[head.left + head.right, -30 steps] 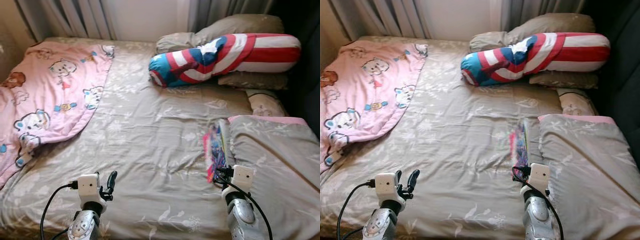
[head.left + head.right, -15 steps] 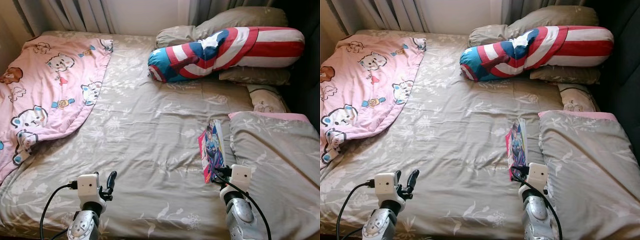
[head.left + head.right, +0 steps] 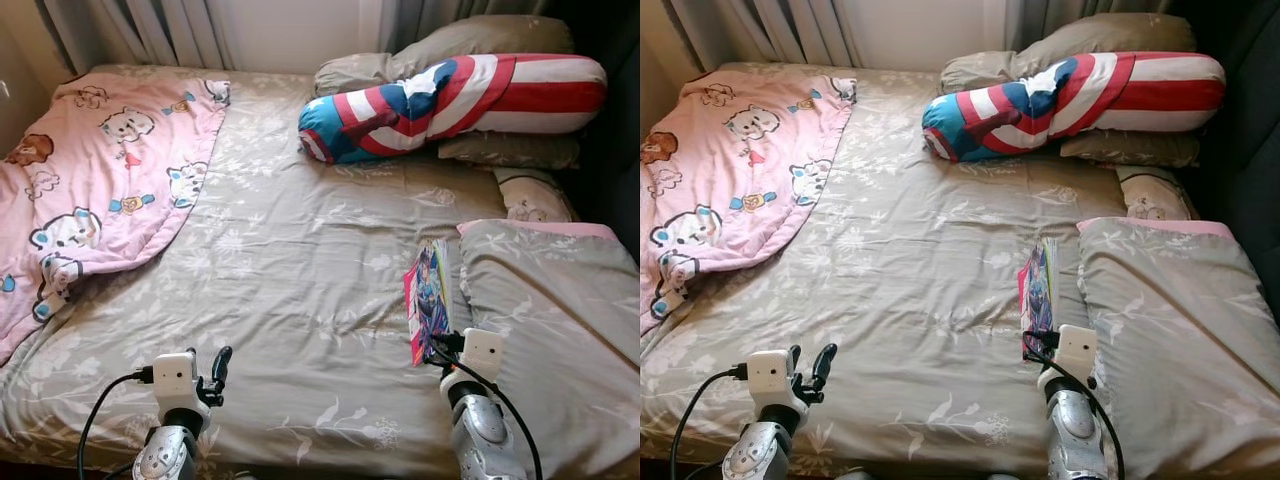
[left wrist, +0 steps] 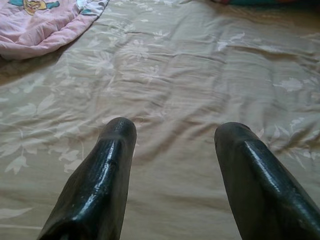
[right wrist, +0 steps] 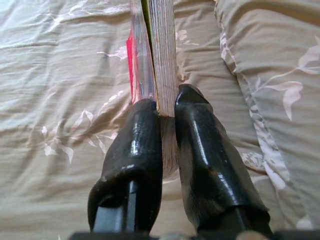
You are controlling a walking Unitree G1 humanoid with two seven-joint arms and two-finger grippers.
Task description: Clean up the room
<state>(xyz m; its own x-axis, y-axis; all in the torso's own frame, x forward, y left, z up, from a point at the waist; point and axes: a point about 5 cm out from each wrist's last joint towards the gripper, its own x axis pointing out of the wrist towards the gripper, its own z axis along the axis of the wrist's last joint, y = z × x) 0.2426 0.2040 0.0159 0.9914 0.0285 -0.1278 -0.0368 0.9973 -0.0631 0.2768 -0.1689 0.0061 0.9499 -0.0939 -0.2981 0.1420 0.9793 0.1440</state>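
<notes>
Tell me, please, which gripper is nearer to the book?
The right. The right gripper is shut on the book, its fingers pinching the near end. The left gripper hovers open over bare sheet, well off to the book's left.

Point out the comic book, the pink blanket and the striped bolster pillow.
comic book (image 3: 430, 297), left eye view, middle of its cover.
pink blanket (image 3: 95, 190), left eye view, its printed middle.
striped bolster pillow (image 3: 1090, 95), right eye view, red-and-white striped middle.

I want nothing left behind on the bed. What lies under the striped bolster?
The striped bolster rests on grey pillows and the bedsheet. Whatever lies directly beneath it is covered.
</notes>
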